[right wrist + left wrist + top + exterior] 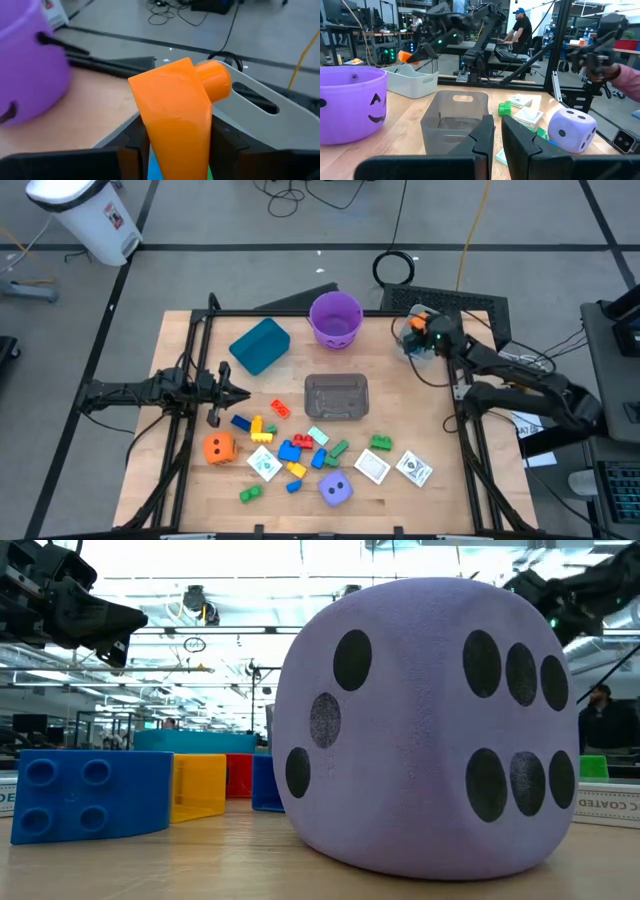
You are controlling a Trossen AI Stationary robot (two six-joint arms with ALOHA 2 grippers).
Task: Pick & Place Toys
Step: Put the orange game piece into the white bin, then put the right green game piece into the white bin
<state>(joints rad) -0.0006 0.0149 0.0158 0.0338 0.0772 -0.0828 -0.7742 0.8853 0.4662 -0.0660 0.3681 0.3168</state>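
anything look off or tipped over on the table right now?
The teal bin sits skewed near the purple bucket, seemingly tipped on its side. Blocks, cards and dice lie scattered, as expected. The right tool holds an orange block above a clear tub at the table's corner.

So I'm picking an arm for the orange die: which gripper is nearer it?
Left. The left gripper hovers just beyond the orange die; the right gripper is at the table's far opposite corner.

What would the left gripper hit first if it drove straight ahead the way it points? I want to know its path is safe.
Probably the clear grey tub: the shut left gripper aims at its near wall. The purple die lies off to one side. Whether the gripper rides above the rim is unclear.
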